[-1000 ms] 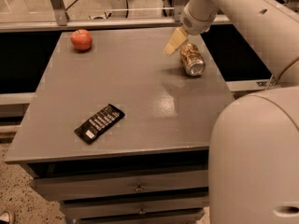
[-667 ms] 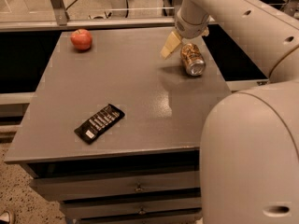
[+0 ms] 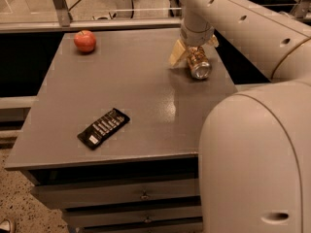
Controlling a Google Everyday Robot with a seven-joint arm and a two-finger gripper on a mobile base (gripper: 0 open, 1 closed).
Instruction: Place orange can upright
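And there was the tool point(image 3: 194, 52), down at the far right of the grey tabletop point(image 3: 146, 93), the big white arm point(image 3: 243, 21) reaching in from the upper right. The orange can point(image 3: 198, 63) lay on its side right under it, silver end turned towards the camera, close to the right edge of the tabletop. The tool stood spread wide, one pale finger point(image 3: 177, 52) just left of the can and the other peeking out on the right. Whether either finger actually touched the can was hard to say from this angle; the left one looked just clear of it. Over in the far left corner sat a red apple point(image 3: 85, 41), well apart from the action. Near the front, a black wrapped snack bar point(image 3: 103, 128) lay flat at a slant. Drawers point(image 3: 141, 195) showed below the tabletop.
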